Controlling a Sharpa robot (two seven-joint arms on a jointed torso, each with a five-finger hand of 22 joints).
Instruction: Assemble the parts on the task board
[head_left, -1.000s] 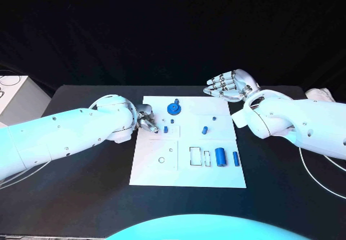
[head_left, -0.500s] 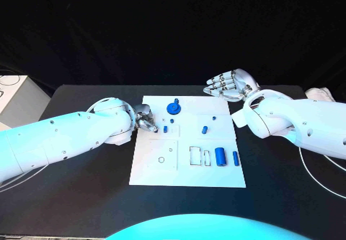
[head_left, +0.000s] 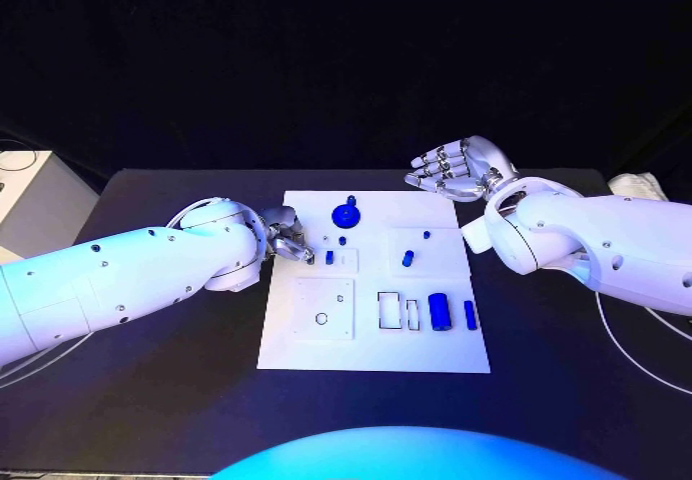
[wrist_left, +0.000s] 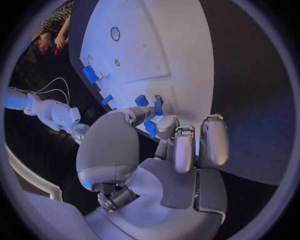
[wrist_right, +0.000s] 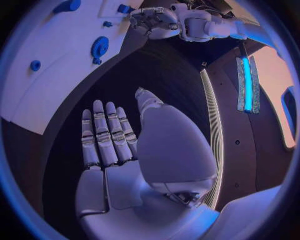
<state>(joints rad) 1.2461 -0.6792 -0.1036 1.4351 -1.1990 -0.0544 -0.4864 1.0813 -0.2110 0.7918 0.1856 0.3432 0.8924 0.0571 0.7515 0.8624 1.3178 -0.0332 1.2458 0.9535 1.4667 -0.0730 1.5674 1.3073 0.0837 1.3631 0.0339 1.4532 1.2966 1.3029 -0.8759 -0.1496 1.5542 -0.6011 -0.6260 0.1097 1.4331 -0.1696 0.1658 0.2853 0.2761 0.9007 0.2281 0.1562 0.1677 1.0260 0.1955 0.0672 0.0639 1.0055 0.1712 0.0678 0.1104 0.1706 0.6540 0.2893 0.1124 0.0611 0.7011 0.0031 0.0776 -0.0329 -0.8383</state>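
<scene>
Head view. Task board (head_left: 378, 345) sits mid-frame on the black table (head_left: 173, 400). Left hand (head_left: 289, 238) is at the board's left edge, upper part, fingers curled in close beside a small blue peg (head_left: 329, 257); from here I cannot tell whether it holds anything. Blue round part with a knob (head_left: 346, 214) stands near the board's top edge. Another short peg (head_left: 408, 260) and a tiny one (head_left: 426, 237) lie right of centre. A blue cylinder (head_left: 440, 311) and a slim blue bar (head_left: 470, 315) lie lower right, next to an empty rectangular slot (head_left: 391, 310). Right hand (head_left: 456, 168) hovers past the board's upper right corner, fingers spread, holding nothing.

Risk, as a judgement: the left fingers hover above the board edge, so a careless move down could shift the board or tip the nearby peg.

Left wrist view. Left hand (wrist_left: 162, 145): fingers bent inward, with a small blue piece (wrist_left: 150, 127) between the fingertips, seemingly pinched. If that pinch is shallow the piece may twist or drop before seating. Board (wrist_left: 150, 45) fills the upper frame.

Right wrist view. Right hand (wrist_right: 119, 150) flat, fingers (wrist_right: 103, 135) straight and apart, empty, over the dark table; board (wrist_right: 50, 65) at upper left. The idle hand is well apart, so little hazard there.
</scene>
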